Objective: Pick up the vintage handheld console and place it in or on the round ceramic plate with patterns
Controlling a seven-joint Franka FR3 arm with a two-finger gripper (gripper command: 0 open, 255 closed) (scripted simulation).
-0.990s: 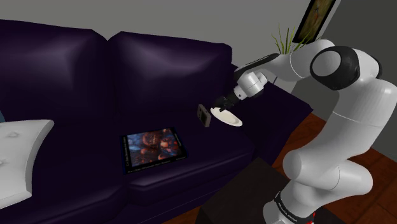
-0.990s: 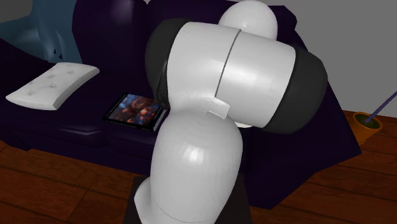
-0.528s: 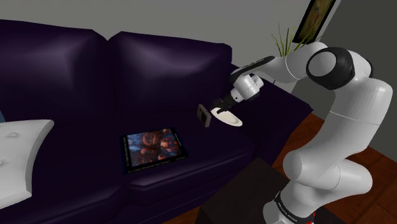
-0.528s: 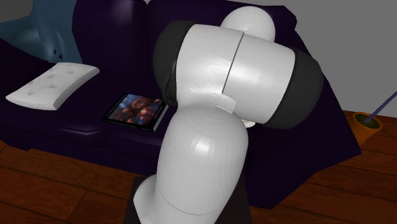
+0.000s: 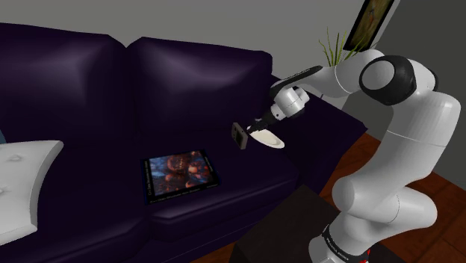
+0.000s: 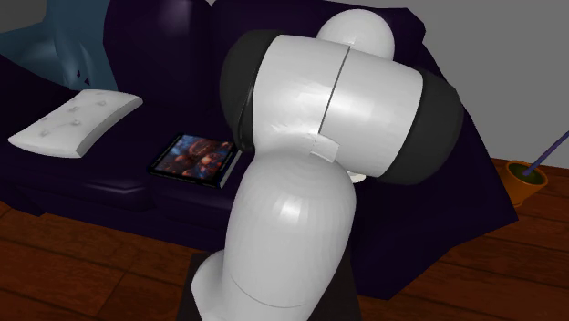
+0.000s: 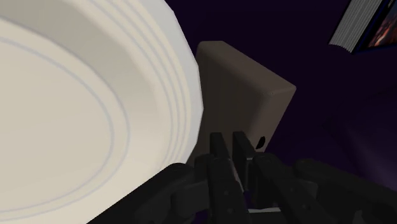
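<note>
- Within the last second the wrist lowers slightly by the plate [image 5: 269,139] and turns. In the last half-second it barely moves, only easing the gripper [image 5: 258,128] towards the console [image 5: 239,136].
- In the wrist view the pincer is clenched on nothing: its black fingers [image 7: 219,153] meet, and the console lies beyond their tips.
- The console stands on edge on the seat, a drab grey-beige block just beside the plate's rim, on the shoulder view's left of it. I cannot tell whether they touch.
- My reading is that the pick has not begun. The fingers must part and straddle the console before any lift, and the nearby rim leaves little room on that side.
- The plate is white with faint rings and sits flat on the seat.
- The work surface is a dark purple sofa [image 5: 187,82]. A picture book [image 5: 181,173] lies flat at mid-seat, well apart from the console, and a white cushion [image 5: 22,168] sits at the far end.
- The stand [image 5: 284,231] is in front of the sofa on a wooden floor [image 6: 91,274].
- Grey walls are behind, with a plant [image 5: 334,45] and a framed picture [image 5: 371,21] above the sofa arm.
</note>
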